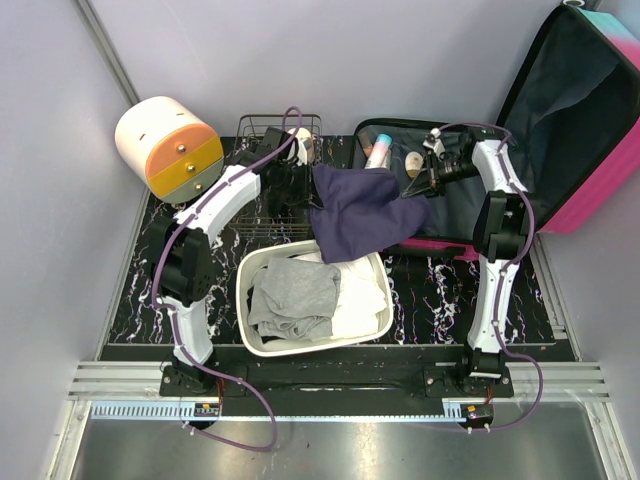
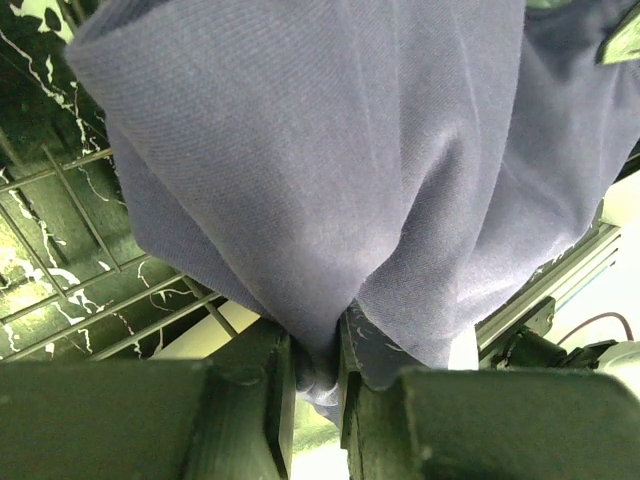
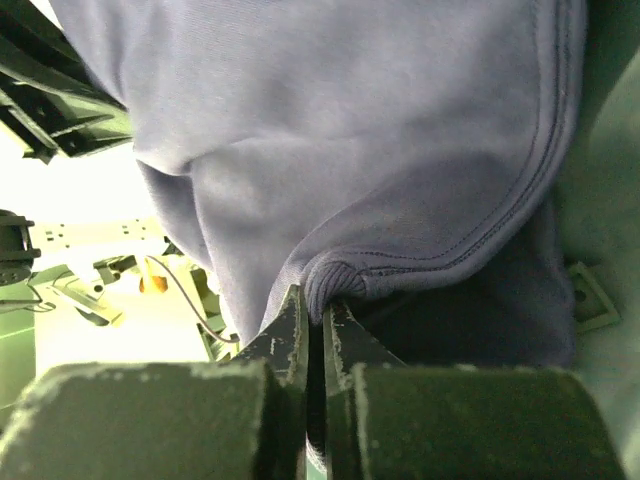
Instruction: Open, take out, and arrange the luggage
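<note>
Far right corner of the table: luggage [image 1: 575, 105], lid raised, a small bottle [image 1: 378, 150] in its base. Over its left edge: navy cloth [image 1: 365, 210], held between both arms, left gripper [image 2: 318, 345] clenched on one end, right gripper [image 3: 312, 310] pinching the hem. Near middle: white tub [image 1: 244, 292], holding grey garment [image 1: 290, 295] and white garment [image 1: 362, 295].

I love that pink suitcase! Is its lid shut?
No, the suitcase lies open, its lid raised with its dark inside showing.
</note>
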Controlling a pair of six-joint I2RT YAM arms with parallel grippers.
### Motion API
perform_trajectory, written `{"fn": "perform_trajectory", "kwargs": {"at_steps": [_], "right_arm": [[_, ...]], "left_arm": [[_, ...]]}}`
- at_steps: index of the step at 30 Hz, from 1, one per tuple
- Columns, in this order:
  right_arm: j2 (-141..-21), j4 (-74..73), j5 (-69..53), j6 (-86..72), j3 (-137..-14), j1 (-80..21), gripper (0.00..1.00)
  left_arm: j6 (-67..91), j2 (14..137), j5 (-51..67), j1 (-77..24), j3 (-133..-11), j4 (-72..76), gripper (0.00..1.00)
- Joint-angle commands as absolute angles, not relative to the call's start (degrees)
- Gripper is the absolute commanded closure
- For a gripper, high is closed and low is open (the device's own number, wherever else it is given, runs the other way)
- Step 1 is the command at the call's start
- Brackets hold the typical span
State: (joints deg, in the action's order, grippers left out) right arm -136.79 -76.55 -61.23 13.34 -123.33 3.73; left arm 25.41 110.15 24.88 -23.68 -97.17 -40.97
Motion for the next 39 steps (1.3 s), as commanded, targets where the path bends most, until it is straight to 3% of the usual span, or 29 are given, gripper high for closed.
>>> {"fn": "perform_trajectory", "kwargs": {"at_steps": [1, 13, 18, 19, 21, 22, 24, 25, 33, 39], "right_arm": [[-131.05, -91.23, -65.66, 16.70, -127.97, 4.57, 1.00], [-113.74, -89.11, -60.74, 21.78, -106.72, 4.83, 1.00], [-110.30, -87.73, -52.05, 24.52, -99.59, 4.83, 1.00], [-110.56, -87.11, -50.55, 23.83, -98.97, 4.83, 0.74], [-111.61, -83.87, -46.42, 21.37, -99.66, 4.83, 0.41], [-111.71, -82.37, -45.19, 19.97, -101.15, 5.01, 0.17], [-112.85, -78.42, -44.04, 16.27, -104.65, 5.18, 0.05], [-113.55, -77.18, -43.95, 13.21, -105.98, 5.27, 0.00], [-130.86, -82.17, -45.79, 4.49, -121.98, 4.31, 0.00], [-130.61, -79.29, -48.33, 2.02, -116.13, 1.76, 0.00]], "left_arm": [[21.72, 108.91, 25.57, -24.17, -101.42, -39.02, 1.00], [17.58, 101.09, 31.29, -24.17, -99.76, -42.01, 1.00], [15.56, 98.44, 31.46, -21.89, -95.64, -45.96, 1.00], [14.95, 98.44, 31.81, -21.45, -95.02, -46.66, 1.00], [12.85, 98.87, 31.47, -20.22, -94.49, -48.68, 1.00], [12.05, 99.14, 31.46, -19.78, -94.31, -49.21, 1.00], [10.20, 99.66, 31.47, -18.46, -94.39, -50.27, 1.00], [9.76, 99.93, 31.29, -17.94, -94.57, -50.53, 1.00], [8.35, 104.23, 32.08, -17.84, -98.17, -50.71, 1.00], [9.31, 106.43, 32.69, -17.93, -100.28, -50.71, 1.00]]}}
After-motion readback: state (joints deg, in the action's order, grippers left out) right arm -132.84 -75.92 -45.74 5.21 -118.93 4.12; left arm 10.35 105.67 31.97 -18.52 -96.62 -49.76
